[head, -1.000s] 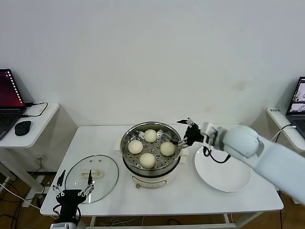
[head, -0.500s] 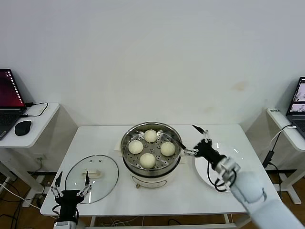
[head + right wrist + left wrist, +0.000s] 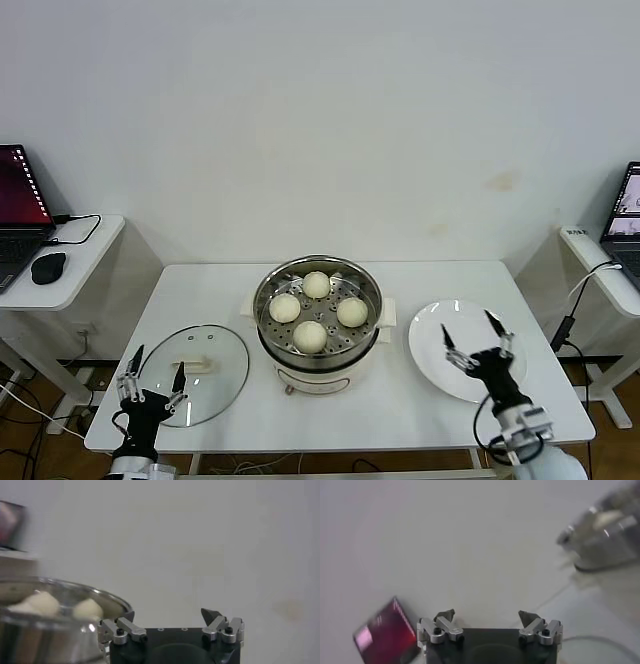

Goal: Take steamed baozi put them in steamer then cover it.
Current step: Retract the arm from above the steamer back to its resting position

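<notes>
- A white desk fills the middle of the head view, seen from above, with a plain pale wall behind it.
- At about 8 o'clock on the desk, the left pincer points upward with its fingers spread wide and nothing between them. It hovers at the near edge of the cover.
- The cover, a round glass lid with a cream handle at its centre, lies flat on the desk at 8 o'clock, close beside the steamer.
- The steamer, a shiny steel basket on a cream-white pot base, stands at the centre of the desk, uncovered.
- Four steamed baozi sit inside the steamer in a diamond: one each at 12, 3, 6 and 9 o'clock of the basket.
- A flat white plate lies just beside the steamer, at 4 o'clock on the desk.
- The right pincer points upward over the plate, its fingers spread wide and gripping nothing.
- Off the desk at far left, a side shelf holds a laptop and a mouse.
</notes>
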